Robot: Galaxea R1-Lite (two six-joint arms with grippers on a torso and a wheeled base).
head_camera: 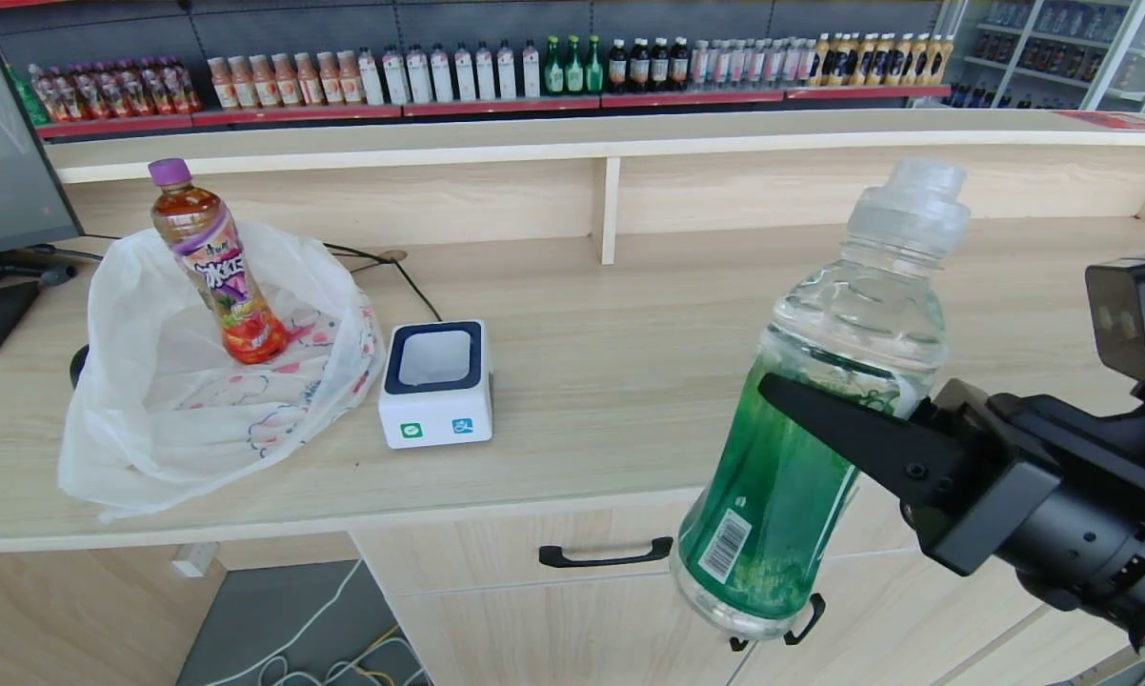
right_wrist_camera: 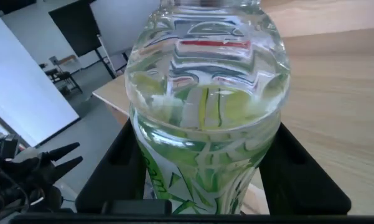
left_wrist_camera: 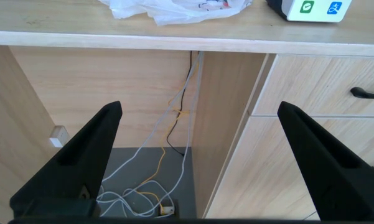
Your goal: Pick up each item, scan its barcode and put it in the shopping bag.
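Head view has the clear bottle with the green label [head_camera: 773, 495] held in the air at the tabletop's [head_camera: 630, 362] front edge, tilted, its cap uppermost and leaning to the robot's right. The right claw [head_camera: 820, 414] is pinching it across the middle; in the right wrist view the bottle [right_wrist_camera: 205, 106] sits between the two black fingers of the claw [right_wrist_camera: 205, 186], one on each side. A barcode [head_camera: 725, 545] shows low on the label, facing the robot.

Left of the bottle and well apart from it, the white scanner [head_camera: 436, 381] stands on the tabletop, window up. Just beside that lies the open shopping bag [head_camera: 153, 410], with a tea bottle [head_camera: 215, 262] leaning inside; its base seems to rest on the bag's floor, though the folds hide it.

Left wrist view shows the left claw [left_wrist_camera: 196, 162] spread wide, below the tabletop edge before an open recess with loose cables [left_wrist_camera: 174, 124].
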